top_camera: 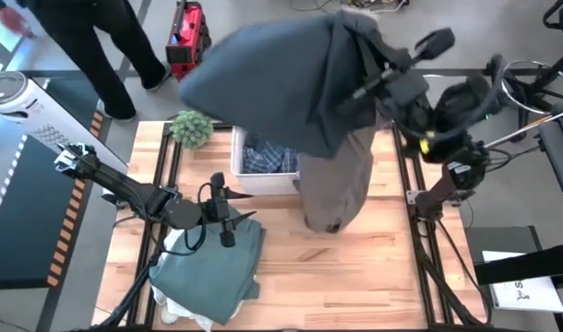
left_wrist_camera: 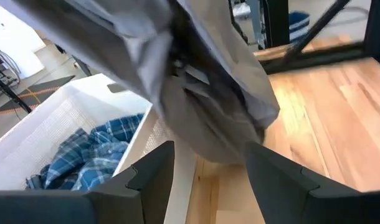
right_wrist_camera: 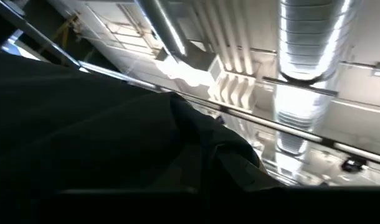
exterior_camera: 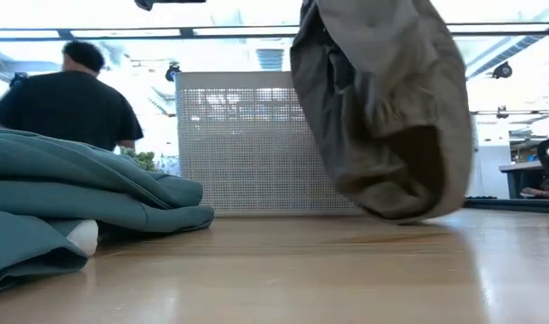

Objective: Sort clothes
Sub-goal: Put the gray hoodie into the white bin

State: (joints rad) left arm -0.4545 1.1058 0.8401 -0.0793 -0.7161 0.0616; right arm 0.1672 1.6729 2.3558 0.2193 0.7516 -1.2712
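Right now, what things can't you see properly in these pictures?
- Right gripper: the tan and grey garment drapes over it in the high view and darkens the right wrist view.
- Plaid shirt: partly covered by that garment in the high view; the bin wall hides part in the left wrist view.
- White piece: mostly buried under the folded green clothes in the low view.

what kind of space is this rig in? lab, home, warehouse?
Most likely a robotics lab or workshop. Exposed ceiling ducts run overhead, the wooden table sits in a black metal frame, and a person stands on bare floor beside equipment.
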